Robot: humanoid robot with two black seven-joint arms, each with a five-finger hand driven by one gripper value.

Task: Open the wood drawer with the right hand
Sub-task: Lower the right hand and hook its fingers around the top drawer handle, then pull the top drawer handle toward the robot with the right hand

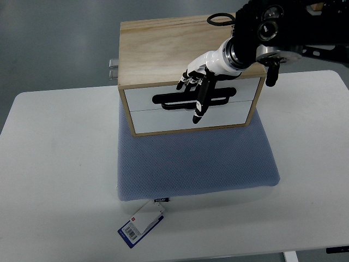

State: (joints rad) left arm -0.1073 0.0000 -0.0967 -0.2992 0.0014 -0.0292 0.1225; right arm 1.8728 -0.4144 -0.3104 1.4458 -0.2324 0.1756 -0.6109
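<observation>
Grey floor surrounds a white tabletop point(60, 164) that fills most of the view. On it lies a blue-grey cushion pad point(196, 164), with a paper tag point(140, 226) trailing off its near edge. A wood drawer box point(163, 49) stands on the far part of the pad, its two white drawer fronts facing the camera; both drawers look shut, flush with the wooden frame. The upper drawer point(142, 98) has a long dark slot handle point(169, 99), and a dark loop sits just beneath it, above the lower drawer point(163, 120).

The right arm comes in from the upper right, and the right hand point(197, 87) rests against the upper front at the slot. Its shorter fingers curl at the handle while one long finger point(199, 109) points straight down over the lower front. Whether the curled fingers are actually hooked inside the slot cannot be told; nothing is clearly gripped. The left arm is out of view.

The risk seems to be a shallow hook: the fingers could slip out on the pull. The box also sits on a soft pad, so it might slide or tip forward instead of the drawer opening.
</observation>
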